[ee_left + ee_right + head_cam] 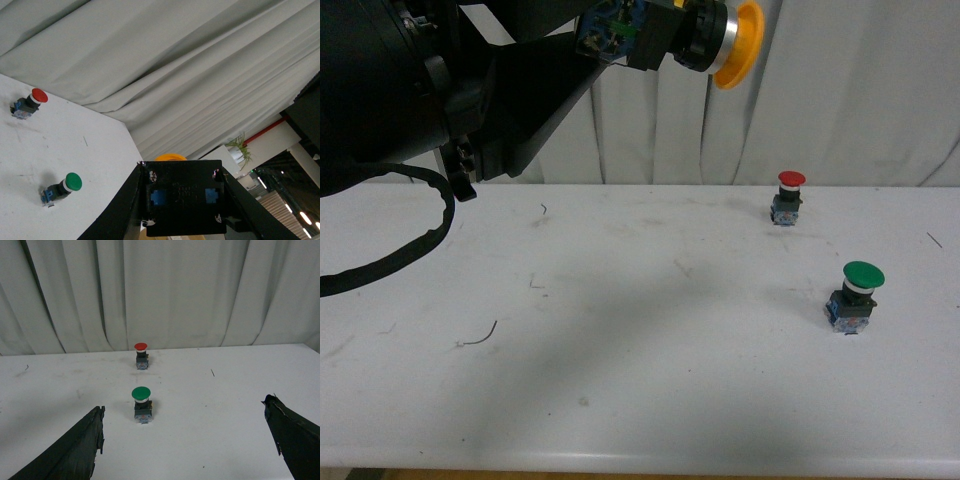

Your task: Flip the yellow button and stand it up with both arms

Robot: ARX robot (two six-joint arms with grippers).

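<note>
Yellow button [738,45] clamped aloft in left claw [183,200]; right claw [183,407] spread apart. Red button [787,197] noted near far edge of table [620,380], green button [855,295] nearer.

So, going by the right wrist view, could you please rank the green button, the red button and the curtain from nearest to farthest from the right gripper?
1. The green button: on the table, just ahead of the open right gripper.
2. The red button: behind the green one, near the table's far edge.
3. The curtain: hanging beyond the table.
</note>
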